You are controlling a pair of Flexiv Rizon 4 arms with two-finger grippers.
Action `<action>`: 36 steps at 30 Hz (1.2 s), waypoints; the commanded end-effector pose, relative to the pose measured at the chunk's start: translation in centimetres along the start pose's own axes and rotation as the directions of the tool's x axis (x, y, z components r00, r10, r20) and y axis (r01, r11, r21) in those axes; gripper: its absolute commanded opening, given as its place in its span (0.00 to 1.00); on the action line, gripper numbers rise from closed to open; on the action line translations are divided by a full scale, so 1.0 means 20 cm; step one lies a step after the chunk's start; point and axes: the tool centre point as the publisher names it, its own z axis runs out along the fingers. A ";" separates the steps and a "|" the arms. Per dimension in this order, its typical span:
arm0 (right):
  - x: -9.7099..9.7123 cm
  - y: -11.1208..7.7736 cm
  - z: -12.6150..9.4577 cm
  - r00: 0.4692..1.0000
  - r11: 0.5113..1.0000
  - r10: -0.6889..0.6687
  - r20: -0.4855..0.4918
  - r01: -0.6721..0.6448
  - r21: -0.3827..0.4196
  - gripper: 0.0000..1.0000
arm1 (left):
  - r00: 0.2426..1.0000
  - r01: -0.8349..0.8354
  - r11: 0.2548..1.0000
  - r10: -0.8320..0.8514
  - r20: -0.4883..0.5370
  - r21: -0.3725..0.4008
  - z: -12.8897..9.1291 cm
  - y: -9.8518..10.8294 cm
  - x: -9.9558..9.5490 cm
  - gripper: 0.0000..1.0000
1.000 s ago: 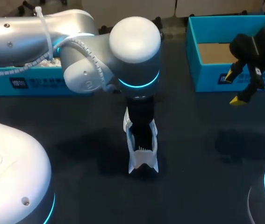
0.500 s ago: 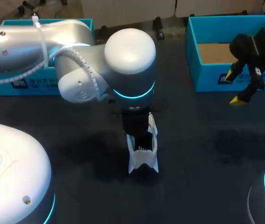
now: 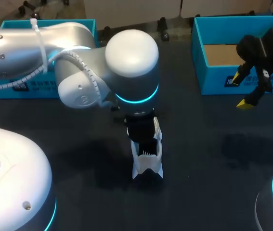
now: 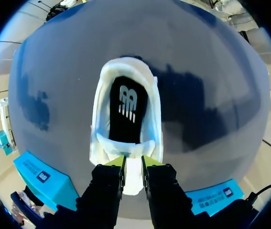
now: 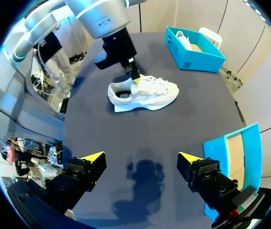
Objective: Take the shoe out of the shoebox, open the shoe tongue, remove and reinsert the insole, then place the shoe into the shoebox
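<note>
— In the head view, where is the shoe (image 3: 147,159), and why there?
— It is set on its sole at the middle of the table (image 3: 213,159), outside both boxes, presumably so that the tongue can be opened. Its long axis runs near to far, heel toward the robot, toe hidden under the left arm (image 3: 131,62). The right gripper (image 3: 240,91) is held aside by the right shoebox (image 3: 199,57), jaws wide apart and empty.
— And from the left wrist?
— The left gripper (image 4: 134,161) appears clamped on the tongue (image 4: 133,176), with white material pinched between nearly closed fingers. The dark insole (image 4: 127,112) is exposed ahead, the heel farthest off.
— From the right wrist?
— A yellow tip is seen at the shoe's throat. The toe end lies nearer the left shoebox (image 5: 192,45).
</note>
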 end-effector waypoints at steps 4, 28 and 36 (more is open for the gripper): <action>-0.01 0.00 0.01 1.000 1.000 0.001 -0.001 -0.001 0.003 1.00 | 0.999 0.033 0.999 -0.033 -0.010 0.014 0.01 -0.06 0.01 0.25; -0.01 0.00 0.01 1.000 1.000 0.001 -0.001 -0.001 0.003 1.00 | 0.972 0.235 0.972 -0.235 -0.024 -0.005 -0.15 0.02 0.10 1.00; -0.01 0.00 0.01 1.000 1.000 0.001 -0.001 -0.001 0.003 1.00 | 0.752 0.652 0.754 -0.657 -0.058 -0.077 -0.24 -0.06 0.16 1.00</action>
